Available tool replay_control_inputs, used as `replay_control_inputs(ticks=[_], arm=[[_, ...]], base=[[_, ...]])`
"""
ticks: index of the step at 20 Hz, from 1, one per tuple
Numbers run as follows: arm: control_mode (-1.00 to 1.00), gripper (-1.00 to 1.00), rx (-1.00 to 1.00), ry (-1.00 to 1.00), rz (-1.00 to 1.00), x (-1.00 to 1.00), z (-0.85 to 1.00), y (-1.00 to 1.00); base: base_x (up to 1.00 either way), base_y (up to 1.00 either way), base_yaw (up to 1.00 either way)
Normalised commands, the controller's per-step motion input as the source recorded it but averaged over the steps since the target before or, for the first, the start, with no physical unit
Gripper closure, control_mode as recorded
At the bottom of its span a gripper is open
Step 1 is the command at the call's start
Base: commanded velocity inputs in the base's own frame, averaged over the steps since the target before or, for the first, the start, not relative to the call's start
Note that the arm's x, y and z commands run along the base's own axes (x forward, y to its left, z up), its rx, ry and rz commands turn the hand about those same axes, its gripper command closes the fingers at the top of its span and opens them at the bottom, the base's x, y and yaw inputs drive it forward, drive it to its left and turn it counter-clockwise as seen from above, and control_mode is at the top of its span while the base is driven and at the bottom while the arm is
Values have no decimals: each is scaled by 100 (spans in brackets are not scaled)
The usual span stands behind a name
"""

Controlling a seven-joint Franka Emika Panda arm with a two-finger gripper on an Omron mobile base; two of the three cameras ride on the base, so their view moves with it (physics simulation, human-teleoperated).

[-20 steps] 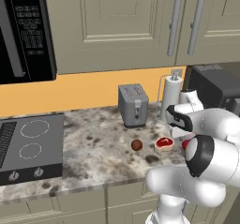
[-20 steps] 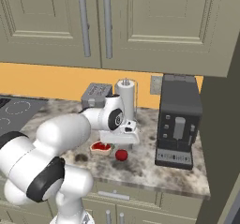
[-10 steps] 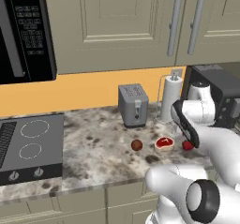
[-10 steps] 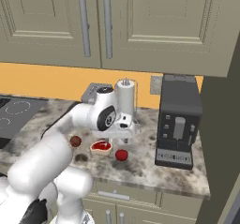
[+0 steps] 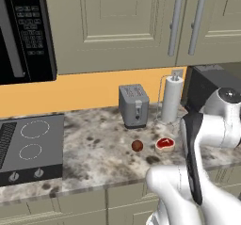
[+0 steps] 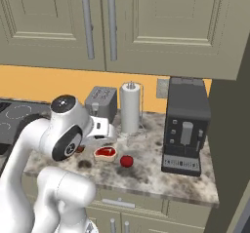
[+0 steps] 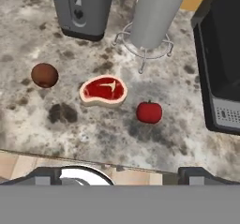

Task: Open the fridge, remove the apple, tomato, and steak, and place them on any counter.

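On the speckled counter (image 7: 93, 138) lie three things in a loose row. A dark red-brown ball, the apple (image 7: 44, 74) (image 5: 137, 146), is at the left. The steak (image 7: 103, 90) (image 5: 165, 143) (image 6: 106, 152), red with a pale fat rim, lies flat in the middle. The bright red tomato (image 7: 149, 112) (image 6: 127, 161) sits at the right. My gripper (image 7: 121, 174) hangs over the counter's front edge, above and short of all three, open with nothing between its fingers. A dark grey fridge side (image 6: 233, 129) stands at the far right, its doors out of view.
A grey toaster (image 5: 134, 105), a paper towel roll (image 5: 172, 99) on a wire stand and a black coffee machine (image 6: 188, 125) line the back of the counter. The black cooktop (image 5: 28, 148) lies left, under a microwave (image 5: 26, 31). Beige cabinets hang overhead.
My arm has drawn back and up from the tomato toward the counter's front edge, with the jaws opening a little wider. Apple, steak and tomato have stayed put.
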Motion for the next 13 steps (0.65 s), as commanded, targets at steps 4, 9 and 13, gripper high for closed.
replay_control_inputs(ticks=[4, 9, 13], arm=[[-100, -100, 1, -3, 8, -97, 100, 40], [-100, -100, 1, -5, 10, -97, 97, 49], [-100, -100, 2, -40, 10, -100, 62, 43]], base=[[0, 0, 0], [0, 0, 0], [0, 0, 0]])
